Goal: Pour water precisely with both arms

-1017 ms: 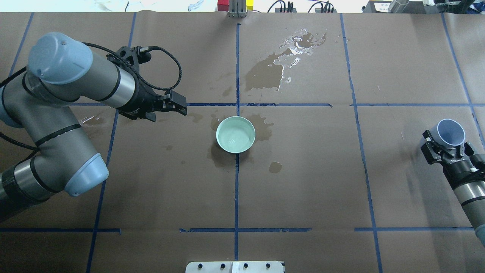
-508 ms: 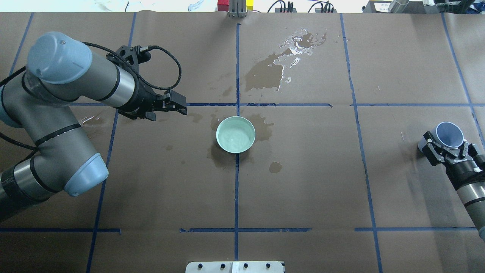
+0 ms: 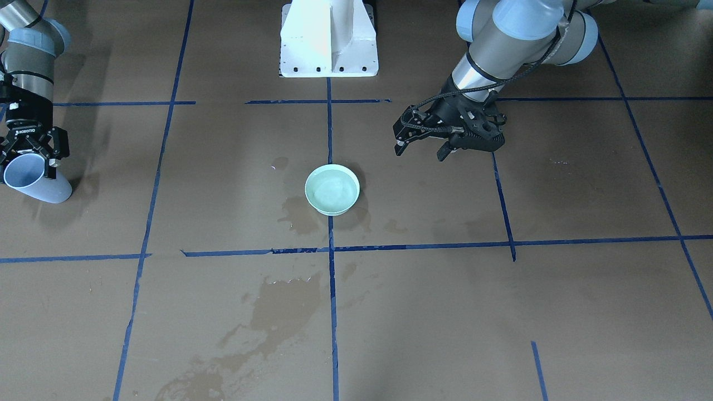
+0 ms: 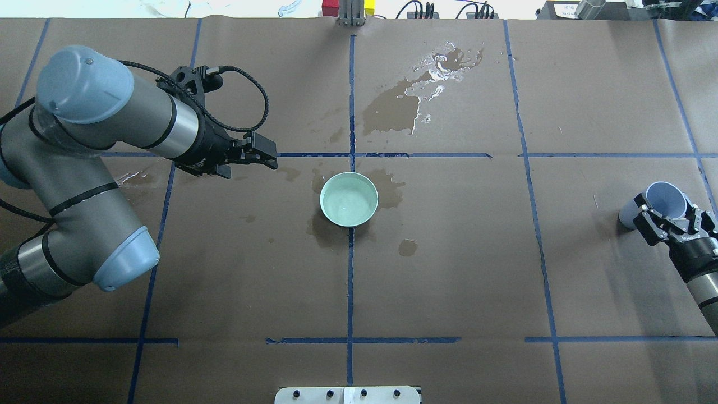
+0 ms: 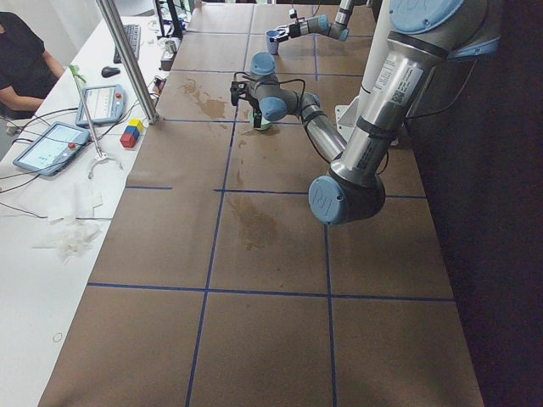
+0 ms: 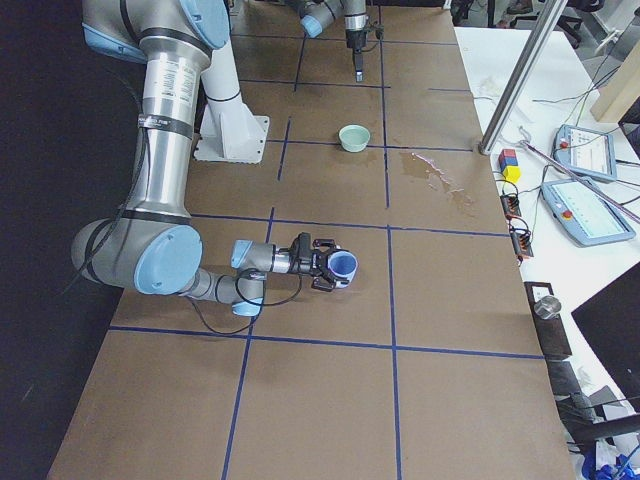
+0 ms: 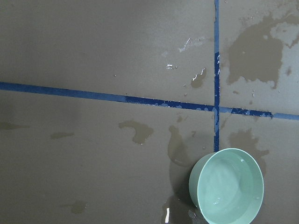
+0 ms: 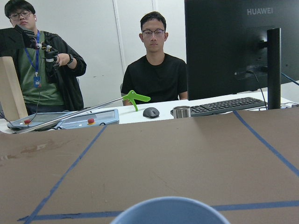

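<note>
The pouring looks largely done. The bowl [image 4: 349,199] sits at the centre of the overhead view, and the water [image 7: 229,186] glints inside it. The right arm [image 4: 698,264], at that view's right edge, has its jaws open around the cup [image 4: 664,201], which is tilted and low, well apart from the bowl. It rests on the surface. Setting it down and letting go seems to be already done. The left arm [image 4: 112,112] hovers left of the bowl, jaws open and empty.

The surface [image 4: 449,269] is brown paper with a grid of blue tape. It is wet around the bowl, and a larger puddle [image 4: 415,95] lies at upper centre. Beyond its far edge two people [image 8: 159,70] wait beside a monitor [image 8: 233,46] and a keyboard [image 8: 229,107].
</note>
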Robot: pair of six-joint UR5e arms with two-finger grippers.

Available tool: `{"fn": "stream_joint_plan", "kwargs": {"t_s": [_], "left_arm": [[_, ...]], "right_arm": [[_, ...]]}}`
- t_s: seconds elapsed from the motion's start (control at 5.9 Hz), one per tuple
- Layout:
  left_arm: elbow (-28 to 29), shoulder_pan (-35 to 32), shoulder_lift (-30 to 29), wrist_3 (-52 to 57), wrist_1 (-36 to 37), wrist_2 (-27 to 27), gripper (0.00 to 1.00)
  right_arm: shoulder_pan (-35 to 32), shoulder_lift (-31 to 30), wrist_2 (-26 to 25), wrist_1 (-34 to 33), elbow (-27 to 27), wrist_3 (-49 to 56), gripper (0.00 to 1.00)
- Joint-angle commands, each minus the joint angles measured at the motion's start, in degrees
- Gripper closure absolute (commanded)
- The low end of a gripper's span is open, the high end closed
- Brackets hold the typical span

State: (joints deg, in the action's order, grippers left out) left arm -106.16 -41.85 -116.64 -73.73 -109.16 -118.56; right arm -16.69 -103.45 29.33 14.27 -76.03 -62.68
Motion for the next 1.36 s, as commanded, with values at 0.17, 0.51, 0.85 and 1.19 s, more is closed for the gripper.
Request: {"fn": "stream_joint_plan", "kwargs": {"t_s": [0.17, 0.51, 0.85, 1.19], "left_arm": [[-0.72, 0.1, 0.88, -0.01, 0.09, 0.0, 0.0], [0.15, 0.97, 0.71, -2.18, 0.0, 0.09, 0.0], [1.03, 3.16, 0.01, -2.38, 0.09, 1.91, 0.0], [4.36, 4.49, -2.53, -2.55, 0.27, 3.08, 0.0]], "right_arm": [[-1.5, -0.17, 0.47, 3.48, -0.88, 2.92, 0.0], [-5.17, -0.17, 3.78, 3.48, -1.49, 3.53, 0.0], [-12.8, -0.17, 12.98, 3.4, -2.11, 4.06, 0.0], [-23.6, -0.17, 28.25, 3.31, -2.02, 4.06, 0.0]]}}
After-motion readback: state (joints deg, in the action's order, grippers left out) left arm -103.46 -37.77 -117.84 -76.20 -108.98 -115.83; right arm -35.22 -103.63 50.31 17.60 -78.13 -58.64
